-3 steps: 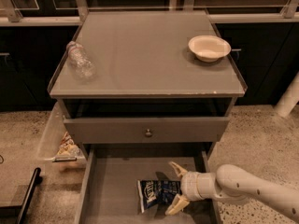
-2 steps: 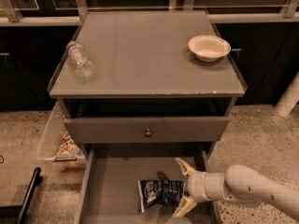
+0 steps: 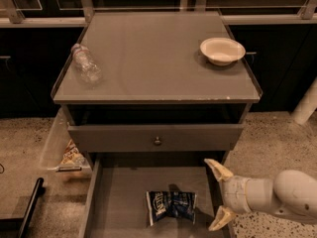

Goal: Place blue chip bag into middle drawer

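The blue chip bag [image 3: 171,206] lies flat on the grey floor of the pulled-out middle drawer [image 3: 124,197], near its front middle. My gripper [image 3: 218,195] is at the drawer's right wall, to the right of the bag and apart from it. Its two cream fingers [image 3: 217,168] are spread wide and hold nothing. The white arm reaches in from the lower right.
The drawer above shows a grey front panel with a small brass knob [image 3: 157,141]. On the cabinet top lie a clear plastic bottle [image 3: 85,64] at the left and a white bowl [image 3: 222,50] at the right. A clear bin [image 3: 64,148] with a snack bag stands left of the cabinet.
My gripper has drawn back from the blue chip bag to the right, still wide open. The bag now lies alone on the drawer floor.
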Robot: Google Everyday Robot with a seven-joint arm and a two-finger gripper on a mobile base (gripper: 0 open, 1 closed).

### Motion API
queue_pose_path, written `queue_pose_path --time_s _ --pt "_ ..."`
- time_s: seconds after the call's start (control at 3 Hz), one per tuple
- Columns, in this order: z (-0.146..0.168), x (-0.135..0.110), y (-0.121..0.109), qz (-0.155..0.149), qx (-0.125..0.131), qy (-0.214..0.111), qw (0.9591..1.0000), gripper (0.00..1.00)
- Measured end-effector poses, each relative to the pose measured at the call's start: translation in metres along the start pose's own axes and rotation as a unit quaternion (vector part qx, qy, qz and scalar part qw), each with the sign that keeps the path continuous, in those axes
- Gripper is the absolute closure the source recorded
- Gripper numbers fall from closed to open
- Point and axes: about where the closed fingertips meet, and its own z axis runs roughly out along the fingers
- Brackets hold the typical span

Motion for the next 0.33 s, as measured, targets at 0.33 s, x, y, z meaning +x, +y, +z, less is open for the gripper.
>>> queue_pose_path --time_s 0.33 --pt "-0.0010 -0.0017 0.0030 -0.001 -0.005 -0.002 1.0000 0.00"
